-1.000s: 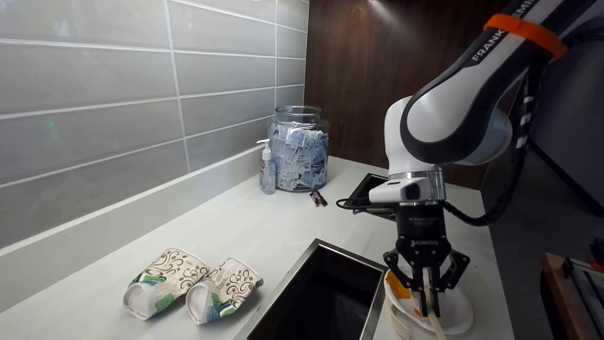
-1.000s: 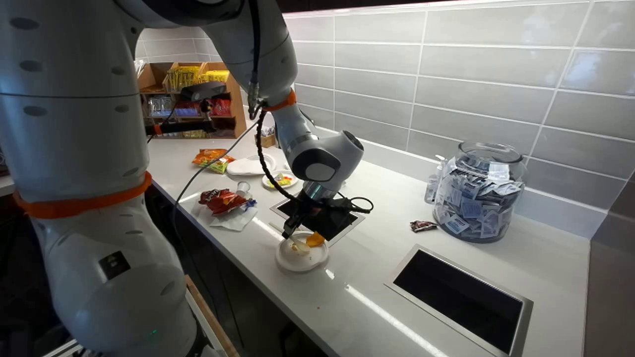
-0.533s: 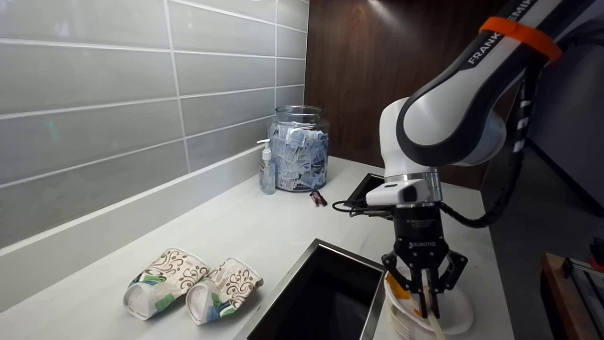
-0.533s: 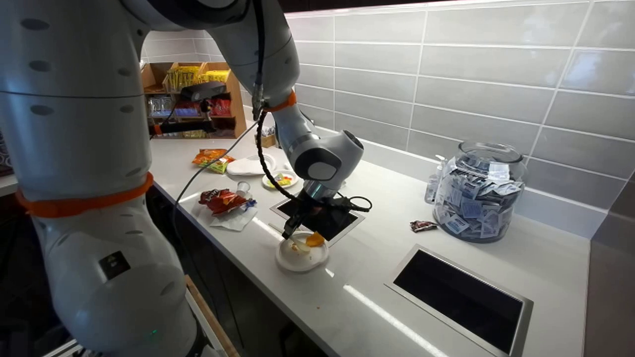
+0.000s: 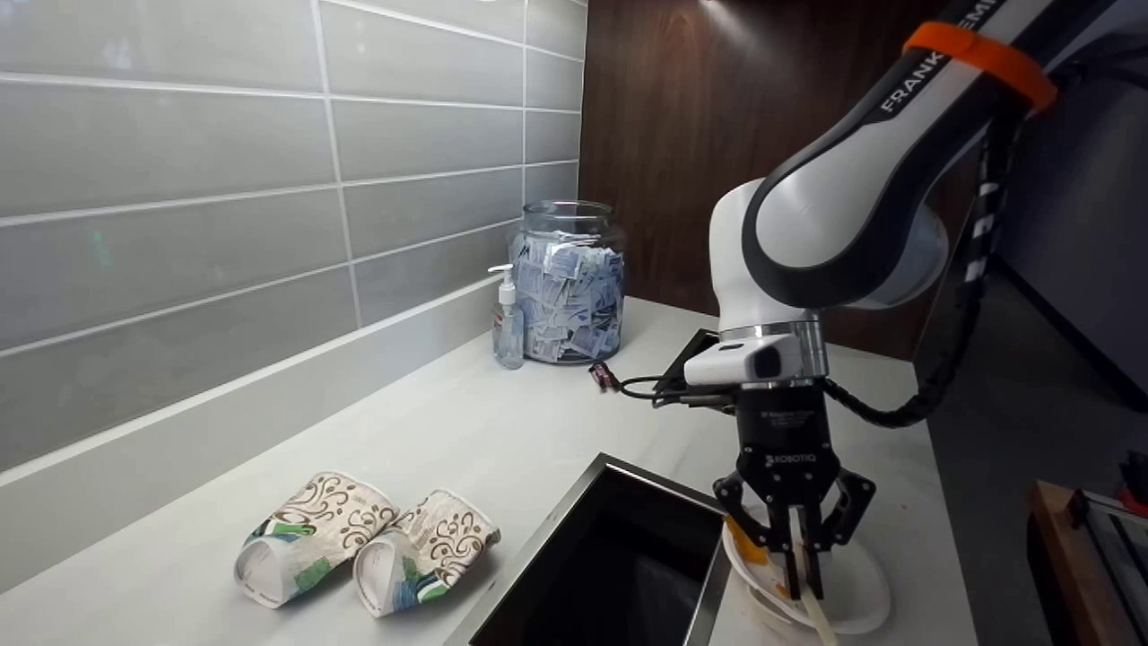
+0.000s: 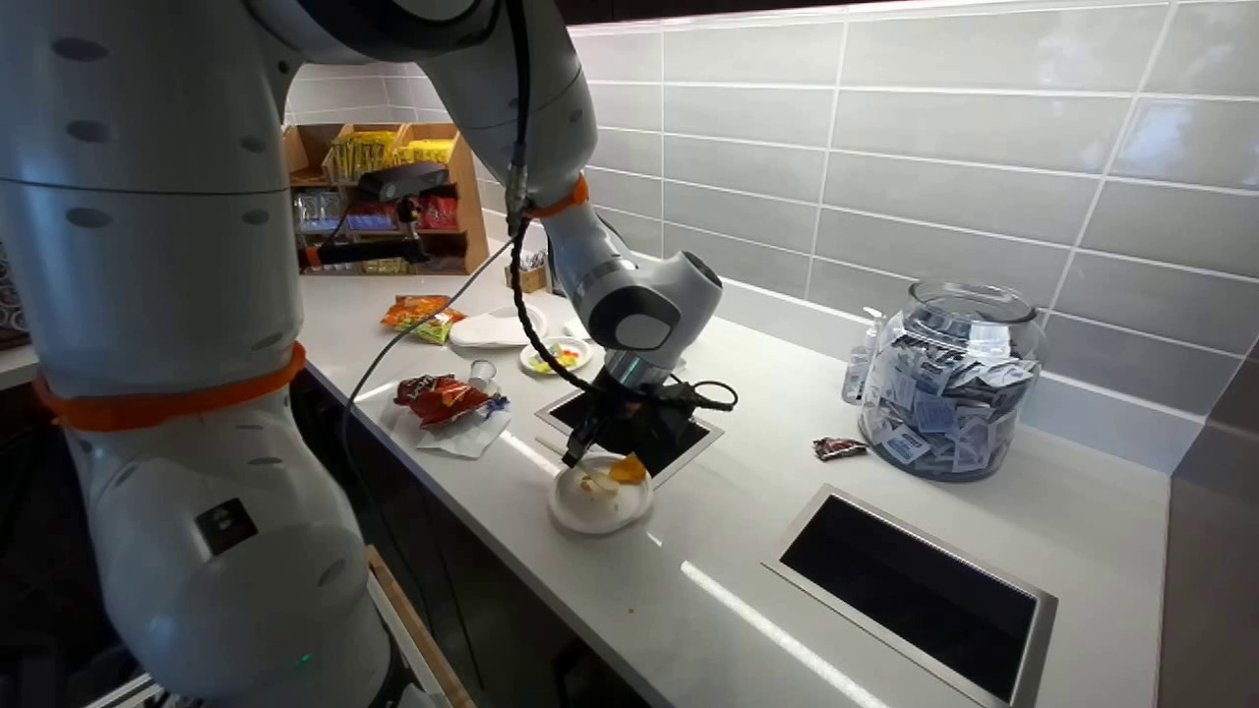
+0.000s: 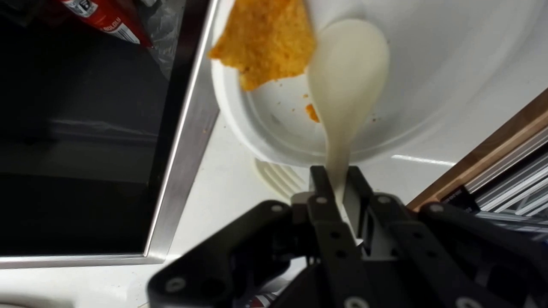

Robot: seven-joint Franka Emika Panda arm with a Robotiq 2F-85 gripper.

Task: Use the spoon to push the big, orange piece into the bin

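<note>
Pale beige spoon (image 7: pixel 349 68), smooth, egg-shaped bowl. Gripper (image 7: pixel 337 176) pinches its handle, black fingertips standing close, parted only by it. Bowl sits over the round white plate (image 7: pixel 432 81); whether it touches the plate, cannot tell. Big orange piece (image 7: pixel 269 42) on the plate, at the edge toward the bin (image 7: pixel 188 141), alongside the bowl: grainy, speckled, ragged outline. Bin just beside the plate: black rectangular opening, brushed-metal frame, red printed packaging (image 7: pixel 113 21) inside. Small orange crumb (image 7: pixel 312 113) by the spoon's neck.
</note>
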